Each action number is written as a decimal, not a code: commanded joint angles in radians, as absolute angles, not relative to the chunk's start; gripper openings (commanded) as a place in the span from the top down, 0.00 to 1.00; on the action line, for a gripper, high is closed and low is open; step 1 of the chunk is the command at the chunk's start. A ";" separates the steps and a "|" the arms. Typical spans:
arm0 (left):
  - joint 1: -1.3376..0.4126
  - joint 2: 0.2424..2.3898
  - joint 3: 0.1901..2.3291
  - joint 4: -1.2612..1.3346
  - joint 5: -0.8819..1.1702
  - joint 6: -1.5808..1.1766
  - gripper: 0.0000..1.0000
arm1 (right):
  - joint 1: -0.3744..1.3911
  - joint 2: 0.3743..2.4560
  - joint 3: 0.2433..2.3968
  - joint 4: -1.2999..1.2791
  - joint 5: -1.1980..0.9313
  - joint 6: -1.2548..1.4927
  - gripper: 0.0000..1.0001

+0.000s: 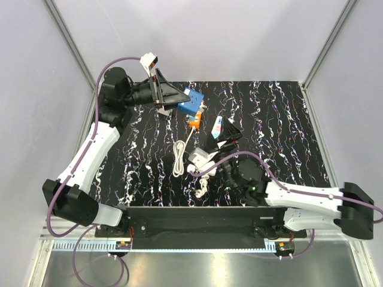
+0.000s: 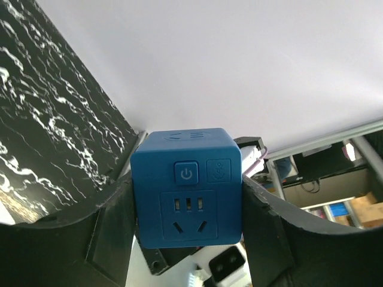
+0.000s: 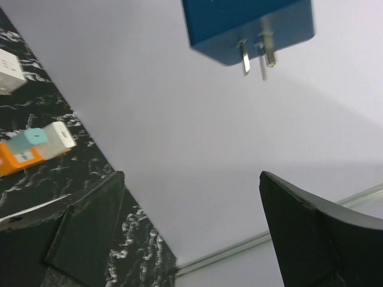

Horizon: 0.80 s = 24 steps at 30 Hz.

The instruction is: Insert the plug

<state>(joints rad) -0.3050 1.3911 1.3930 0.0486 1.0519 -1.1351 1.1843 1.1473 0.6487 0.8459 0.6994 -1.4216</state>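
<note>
Left jaws part-closed, clamping blue plug (image 2: 187,188) by two opposite sides, its socket face toward wrist camera. Plug held over far side of counter (image 1: 143,161), prongs exposed, high above orange-and-white plug (image 1: 193,122). Right jaws spread wide, gripping nothing, over mid-counter, aimed toward blue plug. Right arm (image 1: 305,200) high above near edge.
</note>
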 commanded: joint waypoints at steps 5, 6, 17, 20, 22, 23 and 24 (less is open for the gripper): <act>-0.301 1.373 1.491 -0.113 1.077 -0.798 1.00 | 1.186 0.879 0.848 0.085 0.504 -0.575 0.02; -0.301 1.371 1.482 -0.141 1.075 -0.769 1.00 | 1.184 0.830 0.863 0.068 0.445 -0.422 0.02; -0.321 1.174 1.254 0.073 1.026 -0.589 1.00 | 1.082 1.038 1.382 -0.348 0.006 0.193 0.00; -0.321 1.114 1.184 0.158 1.012 -0.582 1.00 | 0.899 1.075 1.472 -0.367 -0.182 0.383 0.00; -0.321 1.106 1.175 0.167 1.025 -0.595 1.00 | 0.809 1.103 1.506 -0.367 -0.322 0.457 0.00; -0.321 1.106 1.170 0.173 1.034 -0.604 1.00 | 0.790 1.112 1.517 -0.370 -0.356 0.472 0.00; -0.321 1.111 1.160 0.211 1.051 -0.623 1.00 | 0.778 1.130 1.528 -0.373 -0.414 0.485 0.00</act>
